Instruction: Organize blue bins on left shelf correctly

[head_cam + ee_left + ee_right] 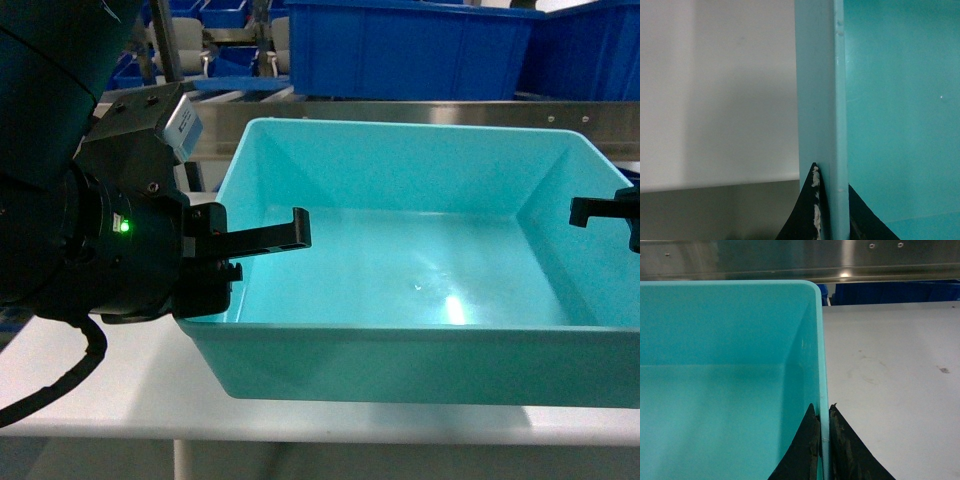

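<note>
Clamping the left wall of the turquoise bin [420, 250], the left gripper [262, 250] has one finger inside and one outside the rim. The bin sits at the front edge of the white table [110, 395], with dark blue bins [410, 50] behind. At the bin's right wall, the right gripper [823, 450] pinches the rim likewise.

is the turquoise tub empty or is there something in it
Empty. The turquoise tub shows only its bare floor and a light glare in the head view; both wrist views show plain inner walls too.
</note>
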